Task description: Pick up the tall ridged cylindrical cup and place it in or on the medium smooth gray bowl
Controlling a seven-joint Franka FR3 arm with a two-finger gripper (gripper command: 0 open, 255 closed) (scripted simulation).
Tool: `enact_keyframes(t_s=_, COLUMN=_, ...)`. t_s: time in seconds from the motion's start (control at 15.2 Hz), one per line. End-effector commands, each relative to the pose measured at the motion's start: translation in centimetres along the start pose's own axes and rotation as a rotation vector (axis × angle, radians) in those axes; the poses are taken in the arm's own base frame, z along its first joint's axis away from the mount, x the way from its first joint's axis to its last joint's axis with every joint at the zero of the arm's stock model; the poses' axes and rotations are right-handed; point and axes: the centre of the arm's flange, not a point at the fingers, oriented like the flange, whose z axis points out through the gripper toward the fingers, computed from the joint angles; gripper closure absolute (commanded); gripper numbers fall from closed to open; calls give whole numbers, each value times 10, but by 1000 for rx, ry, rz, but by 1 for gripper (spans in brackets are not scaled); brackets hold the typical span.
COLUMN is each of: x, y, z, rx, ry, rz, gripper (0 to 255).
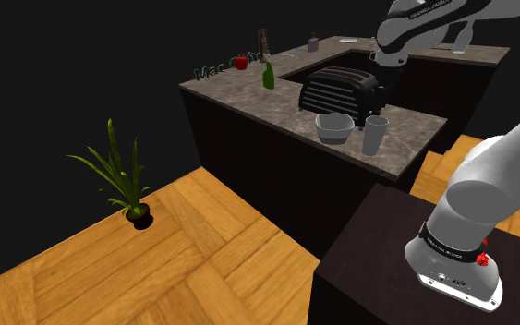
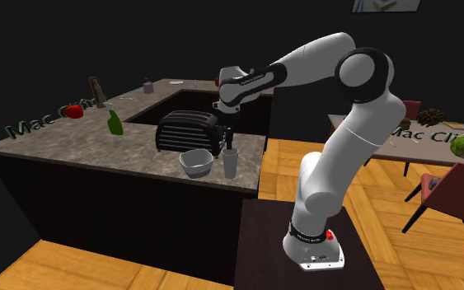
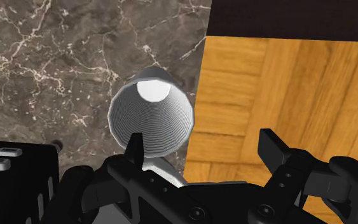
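Above the tabletop (image 3: 56, 57) edge, the 2 fingers (image 3: 274, 151) are hovering wide apart, holding nothing: the reach seems underway. The ridged cup (image 3: 151, 121) is standing upright just right of the grey bowl (image 2: 195, 162); next calls for centring over it, then descending.

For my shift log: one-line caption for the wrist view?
Open black two-finger gripper hovers over the tall grey ridged cup at the edge of the brown marbled counter.

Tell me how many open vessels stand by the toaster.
2: a grey bowl in front of the toaster and a ridged cup beside the bowl. Others may hide behind the toaster.
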Motion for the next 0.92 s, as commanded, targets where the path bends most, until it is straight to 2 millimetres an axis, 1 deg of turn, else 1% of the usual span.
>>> enact_keyframes(t_s=0.0, x=1, y=27, z=13, rx=6, ry=0, rz=5, gripper=0)
enact_keyframes(t_s=0.26, x=0, y=76, z=38, rx=23, ry=0, rz=15, gripper=0)
enact_keyframes(t_s=0.33, x=0, y=85, z=43, rx=26, ry=0, rz=17, gripper=0)
enact_keyframes(t_s=0.86, x=0, y=83, z=83, rx=26, ry=0, rz=17, gripper=0)
